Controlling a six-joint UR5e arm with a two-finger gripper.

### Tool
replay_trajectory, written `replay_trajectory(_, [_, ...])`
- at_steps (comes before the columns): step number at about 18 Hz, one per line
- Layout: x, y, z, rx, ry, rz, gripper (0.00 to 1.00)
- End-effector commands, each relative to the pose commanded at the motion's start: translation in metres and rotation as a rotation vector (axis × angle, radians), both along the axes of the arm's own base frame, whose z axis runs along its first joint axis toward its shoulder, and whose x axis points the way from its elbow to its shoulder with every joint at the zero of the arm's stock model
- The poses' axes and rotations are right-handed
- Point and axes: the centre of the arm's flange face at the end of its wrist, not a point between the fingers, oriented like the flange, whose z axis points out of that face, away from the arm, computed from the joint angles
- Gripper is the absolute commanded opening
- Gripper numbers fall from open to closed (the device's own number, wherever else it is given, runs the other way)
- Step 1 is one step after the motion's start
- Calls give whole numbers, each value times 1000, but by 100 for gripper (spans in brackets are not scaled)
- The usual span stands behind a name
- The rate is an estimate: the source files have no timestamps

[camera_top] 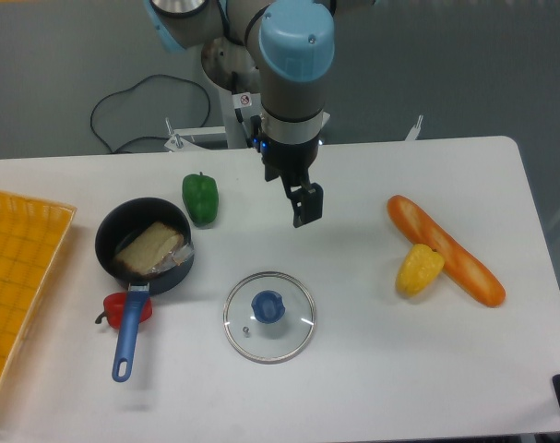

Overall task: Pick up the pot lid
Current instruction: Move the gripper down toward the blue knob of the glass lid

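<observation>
The gripper [290, 190] hangs over the back middle of the table, pointing down, its two fingers apart and nothing visible between them. Nearer the front, the round clear glass pot lid [291, 336] lies flat on the table, with a metal rim and its round blue knob [268, 306] facing up. In this view the gripper is behind the lid and slightly to the right of the knob, not touching it. The whole lid is visible.
At left, a black pan [107, 242] with a blue handle holds a bread-like piece; a red pepper [114, 308] sits by the handle. A green pepper [200, 198] is behind. Right are a yellow pepper [420, 269] and long brown loaf [443, 245]. An orange crate [21, 277] borders the left.
</observation>
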Motion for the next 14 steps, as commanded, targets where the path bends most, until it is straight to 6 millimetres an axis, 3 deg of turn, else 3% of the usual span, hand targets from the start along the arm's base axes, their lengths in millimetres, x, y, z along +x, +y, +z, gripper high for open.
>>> replay_trajectory(8, [12, 10, -12, -15, -19, -16, 100])
replay_trajectory(10, [19, 12, -28, -11, -27, -14, 100])
replay_trajectory(12, [36, 24, -42, 11, -2, -31, 100])
replay_trajectory(14, [42, 36, -56, 10, -6, -48, 100])
